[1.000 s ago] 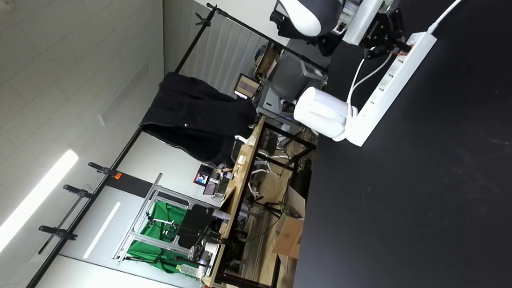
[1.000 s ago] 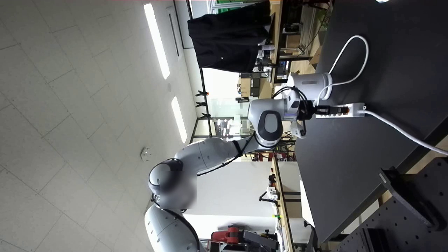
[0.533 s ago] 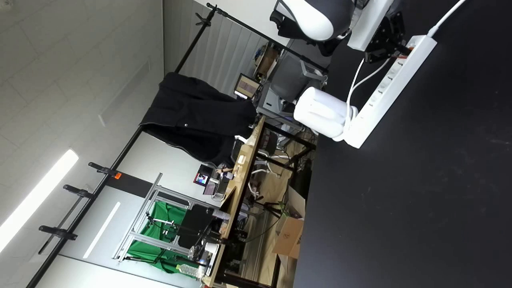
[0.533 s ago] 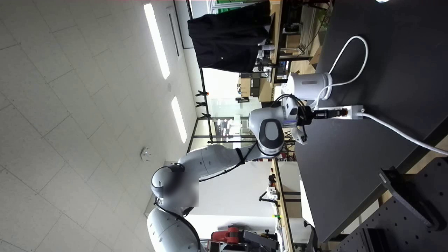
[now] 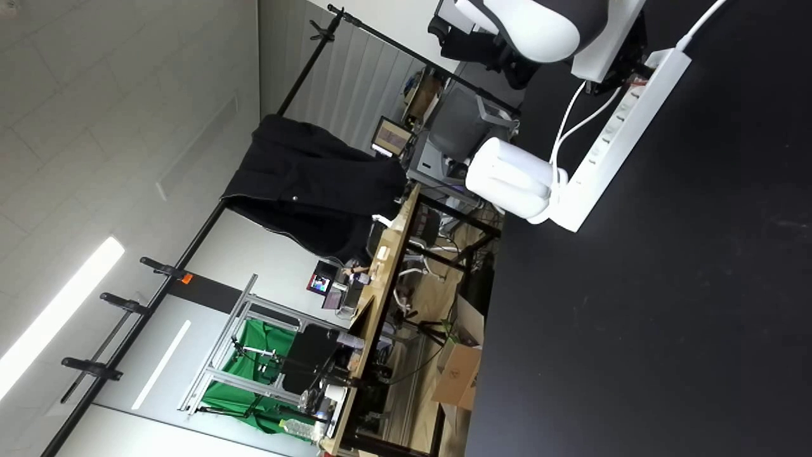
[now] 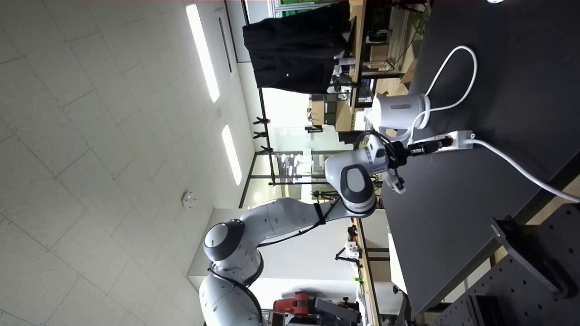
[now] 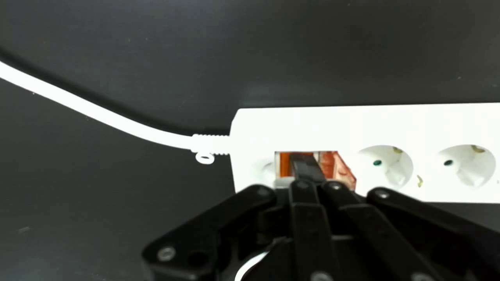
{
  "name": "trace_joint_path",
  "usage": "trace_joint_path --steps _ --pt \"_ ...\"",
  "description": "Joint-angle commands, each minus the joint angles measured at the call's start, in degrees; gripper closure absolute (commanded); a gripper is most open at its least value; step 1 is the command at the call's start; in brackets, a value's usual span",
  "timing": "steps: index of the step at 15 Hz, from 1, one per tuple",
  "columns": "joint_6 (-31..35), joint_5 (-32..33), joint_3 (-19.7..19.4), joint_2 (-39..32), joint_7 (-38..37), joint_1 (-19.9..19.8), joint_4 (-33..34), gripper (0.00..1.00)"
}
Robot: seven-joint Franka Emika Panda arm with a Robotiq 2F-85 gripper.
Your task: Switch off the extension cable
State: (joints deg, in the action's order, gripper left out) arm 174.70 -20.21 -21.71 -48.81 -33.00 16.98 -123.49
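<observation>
Jaws closed, drawn together, nothing seen between them; wrist view has them reaching from 6 o'clock. Likely shaped that way to act as one blunt poker. In an exterior view the arm [image 6: 290, 217] reaches from 8 o'clock and the jaws lean, probably to load one half of the rocker. Tip is over the red-orange switch [image 7: 332, 164], seemingly on it; pressing or only resting, can't tell. Off or not, can't tell either. Step in hand, my guess: the push.

Switch belongs to the extension cable [image 7: 390, 123], flat on the worktop [image 7: 117, 203], sockets [image 7: 386, 168] up and off toward 3 o'clock, so it can be reached from above. Thick cord [image 7: 101, 115] leaves between 9 and 10 o'clock; no clamp seen, so a sideways shove could slide the strip.

Farther: white kettle [image 6: 401, 111], 10 o'clock of the switch, standing apart from the jaws. Its thin cord [image 6: 473, 68] loops toward the strip's far end, presumably for power; plug partly hidden.
</observation>
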Motion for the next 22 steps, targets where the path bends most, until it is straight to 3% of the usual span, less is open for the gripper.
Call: trace_joint_path --steps 1,7,14,15,16,22 --pt "1.4 -0.6 -2.0 -2.2 -3.7 3.3 -1.3 1.0" --pt "2.6 -1.2 1.7 6.1 -1.4 0.7 -5.6 1.0" --pt "1.5 1.1 -9.3 16.0 -2.2 11.9 -13.2 1.0" --pt "1.8 1.6 -10.6 17.1 -2.0 13.1 -14.1 0.74" --pt "2.3 2.1 -11.9 17.9 -2.0 14.2 -14.9 0.73" --pt "3.6 4.3 -16.4 22.2 -1.1 17.3 -19.8 0.33"
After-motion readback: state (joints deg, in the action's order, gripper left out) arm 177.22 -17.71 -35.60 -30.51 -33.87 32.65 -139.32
